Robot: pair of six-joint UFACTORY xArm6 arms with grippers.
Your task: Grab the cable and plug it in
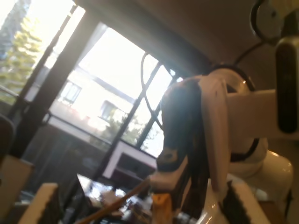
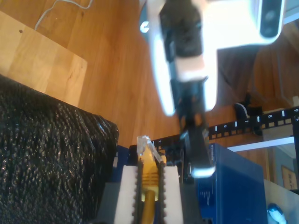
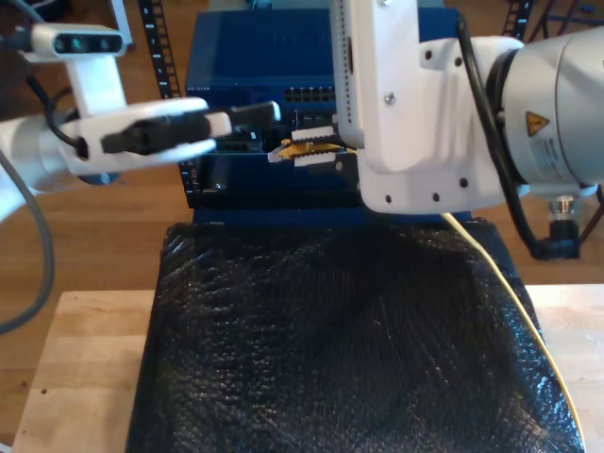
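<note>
Between second end effector (image 2: 150, 189) pads: cable (image 2: 150, 170) plug, tip blurred.

- My second gripper (image 2: 150, 193) has its white ridged pads (image 2: 125, 196) closed on the cable (image 2: 149, 207), just behind the yellow boot.
- The clear plug (image 2: 145, 142) pokes out past the pads, close to the blue box (image 2: 233, 186).
- Another arm's gripper (image 2: 189, 60) hangs blurred over the box.
- A black textured mat (image 2: 46, 154) covers the desk's (image 2: 42, 65) edge.
</note>
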